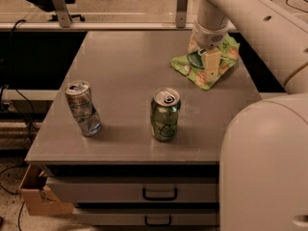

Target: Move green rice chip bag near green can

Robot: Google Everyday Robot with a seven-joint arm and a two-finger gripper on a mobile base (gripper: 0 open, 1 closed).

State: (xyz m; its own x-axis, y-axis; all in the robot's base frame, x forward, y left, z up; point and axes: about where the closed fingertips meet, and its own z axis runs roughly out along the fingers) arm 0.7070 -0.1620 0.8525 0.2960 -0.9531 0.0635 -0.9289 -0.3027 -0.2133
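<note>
The green rice chip bag [227,60] lies flat on the desk [130,71], in the far right part of the top and close to the right edge. It sits askew to the desk's edges, with one corner pointing toward the near edge and another toward the left. Its long axis appears to run on a slant from near-left to far-right, though the arm hides part of its outline. The dark round logo shows just left of the gripper, and orange-tan chip pictures show at the bag's right side.

The gripper [210,70] hangs from the white arm [250,18], which reaches in from the upper right. It is down on the middle of the bag and points straight at the desk. It is closing but still partly open, and has not yet closed on the bag.

The green can [165,115] stands upright near the front middle of the desk, with its silver top and pull tab facing up. It is well apart from the bag, nearer and to the left of it. A silver-grey dented can [83,109] stands tilted near the front left corner, well apart from the green can.

Below the desk top are two drawers [159,192] with dark handles. A cardboard box [36,196] sits on the floor at the left. The robot's pale body [264,167] fills the lower right.
</note>
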